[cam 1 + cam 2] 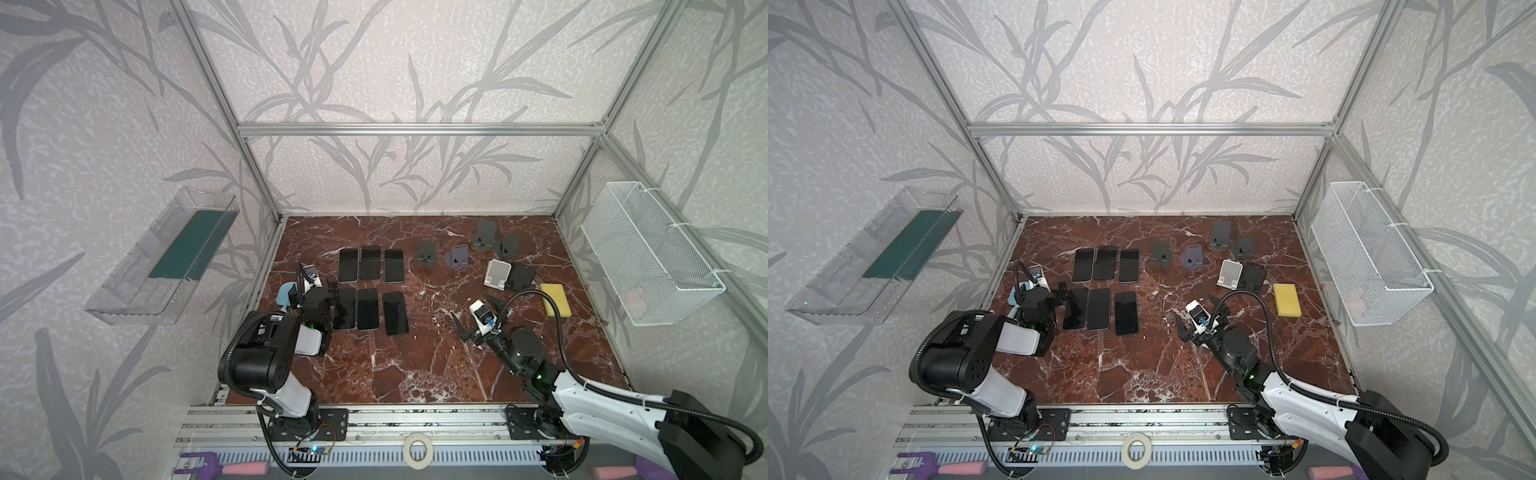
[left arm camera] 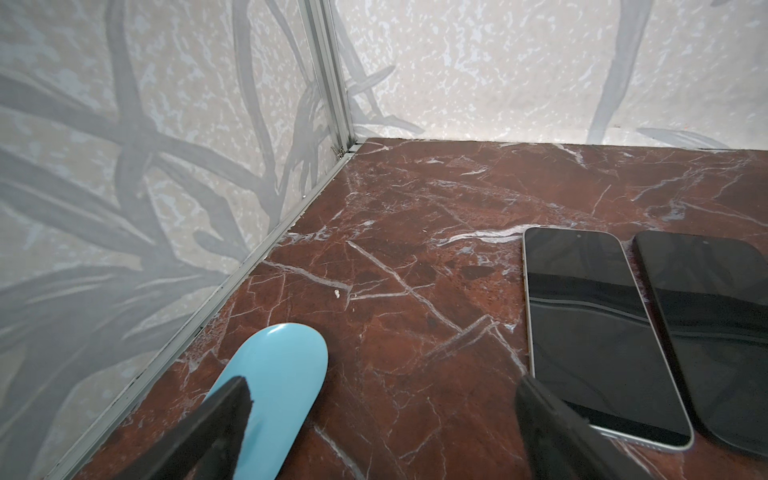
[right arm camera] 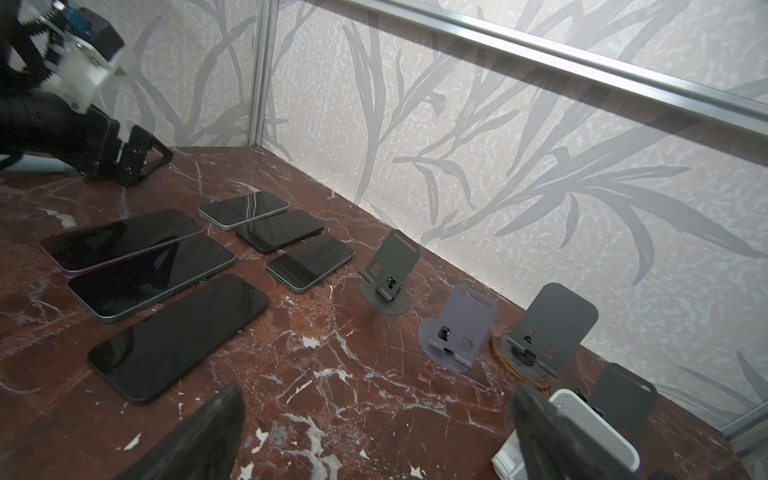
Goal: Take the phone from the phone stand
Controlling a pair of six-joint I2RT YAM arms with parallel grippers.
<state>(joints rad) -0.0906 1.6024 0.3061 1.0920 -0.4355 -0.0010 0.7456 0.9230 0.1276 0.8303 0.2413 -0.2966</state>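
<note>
**While both claws gape, six phones lie flat on the table**

As both top views show, six phones [image 1: 368, 309] lie face up on the marble table [image 1: 415, 357] in two rows of three, well to the left of the white stand [image 1: 497, 272] and apart from every stand.

The left claw [image 2: 384, 388] hangs wide open and holds nothing at the end of the rows farthest from the white stand. One finger [image 2: 224, 415] crosses the blue paddle-shaped thing. The other [image 2: 552, 424] covers the near corner of a silver-edged phone [image 2: 590, 324]; I cannot tell whether it touches.

The right claw [image 3: 378, 395] is also spread wide and holds nothing, just in front of the white stand.

Four grey stands [image 1: 427, 254] sit behind the white stand, towards the back wall. A dark stand [image 1: 521, 276] is right beside it, and a yellow sponge [image 1: 554, 299] lies near, to the right.
</note>
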